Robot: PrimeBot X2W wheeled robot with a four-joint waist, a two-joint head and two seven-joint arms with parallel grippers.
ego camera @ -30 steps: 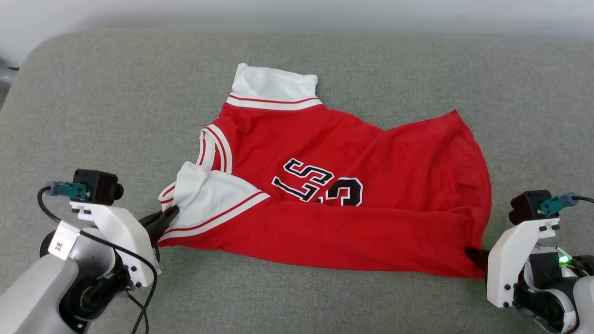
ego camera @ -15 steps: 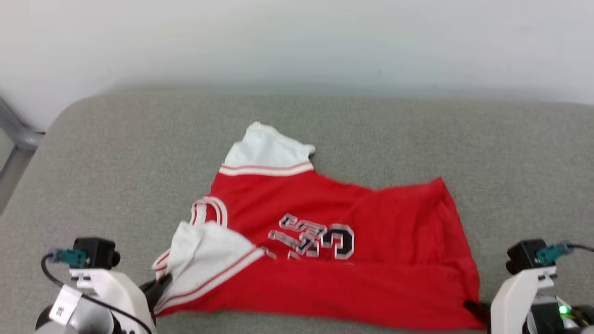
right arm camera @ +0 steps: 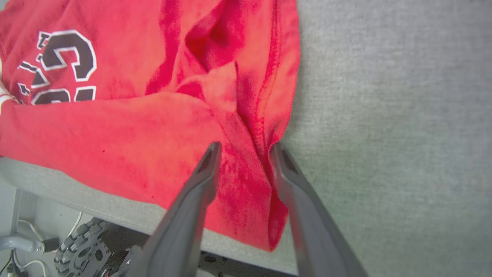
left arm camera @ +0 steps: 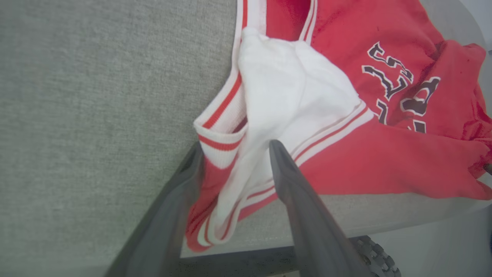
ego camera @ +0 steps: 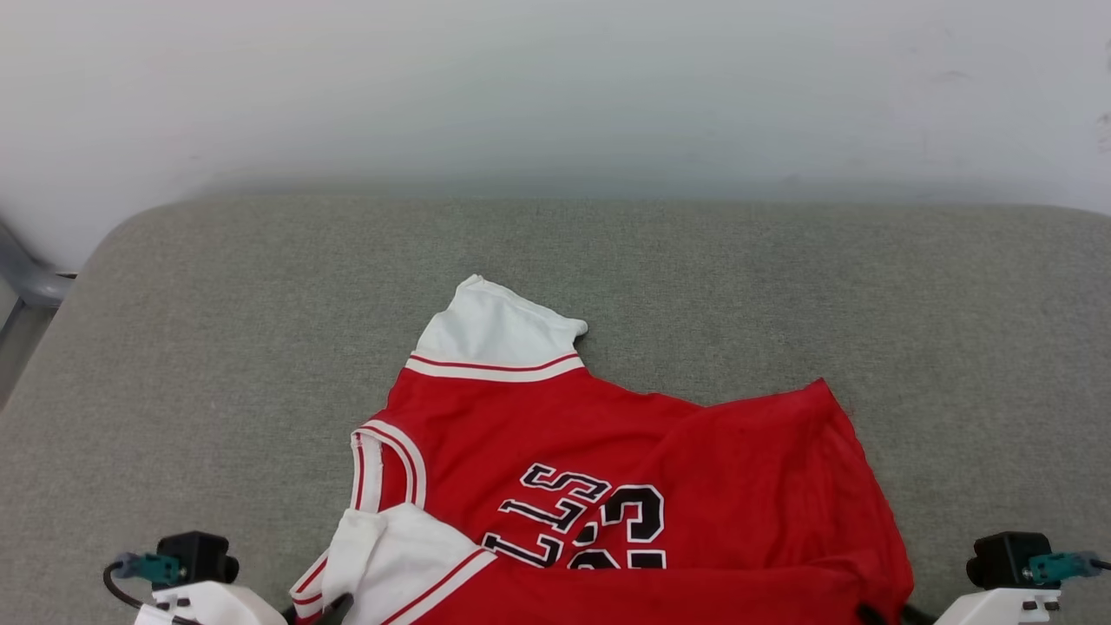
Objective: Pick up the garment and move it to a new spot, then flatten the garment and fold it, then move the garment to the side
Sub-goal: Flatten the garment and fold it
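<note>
The garment (ego camera: 608,469), a red jersey with white sleeves and black-and-white lettering, lies crumpled on the grey padded table (ego camera: 217,347) close to its near edge. In the left wrist view my left gripper (left arm camera: 235,147) is open, and the white striped sleeve (left arm camera: 292,92) lies loose between its spread fingers. My right gripper (right arm camera: 246,147) is open as well, its fingers either side of the red hem corner (right arm camera: 246,184) of the garment (right arm camera: 115,127). In the head view the far sleeve (ego camera: 495,334) lies flat, pointing away from me.
The table's near edge (left arm camera: 346,219) runs just below the garment, with a toothed wheel (left arm camera: 371,250) of my base under it. A pale wall (ego camera: 555,87) rises behind the table. A grey metal frame (ego camera: 26,278) stands at the far left. Bare table surface lies left, right and beyond the garment.
Both grippers have gone from shut on the garment's sleeve and hem corner to open. The head camera has tilted up, so the whole picture has shifted down.
</note>
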